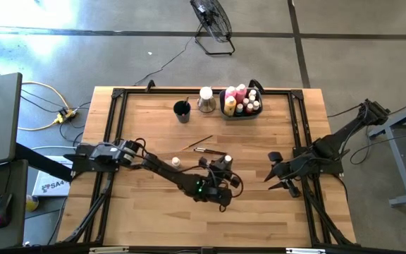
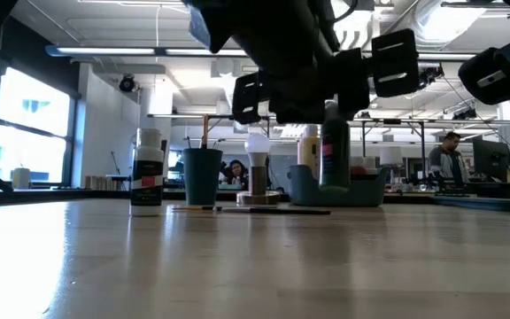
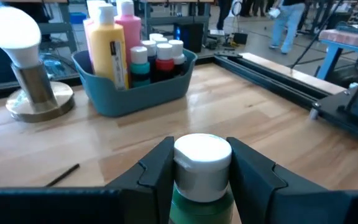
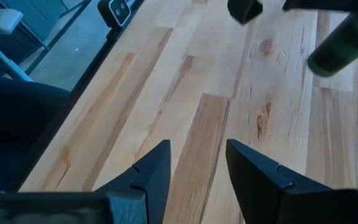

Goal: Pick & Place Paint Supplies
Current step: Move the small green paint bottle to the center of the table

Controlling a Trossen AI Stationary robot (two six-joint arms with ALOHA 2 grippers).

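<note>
Wooden tabletop (image 1: 259, 212) mid-sort: left gripper (image 3: 202, 171) clamped a white-capped green paint bottle (image 3: 202, 163) mid-table, apparently bound for the blue bin (image 3: 135, 93). Right gripper (image 4: 196, 163) waited open, empty, near the table's right edge.

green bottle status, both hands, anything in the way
Left hand shut on white-capped green bottle, lifted mid-table. Right hand open, idle over bare wood at right edge. Brushes and blue bin lie ahead; path looks open.

left end effector (image 3: 202, 171) mid-table, fingers clamped, right end effector (image 4: 197, 165) open near right edge
</note>
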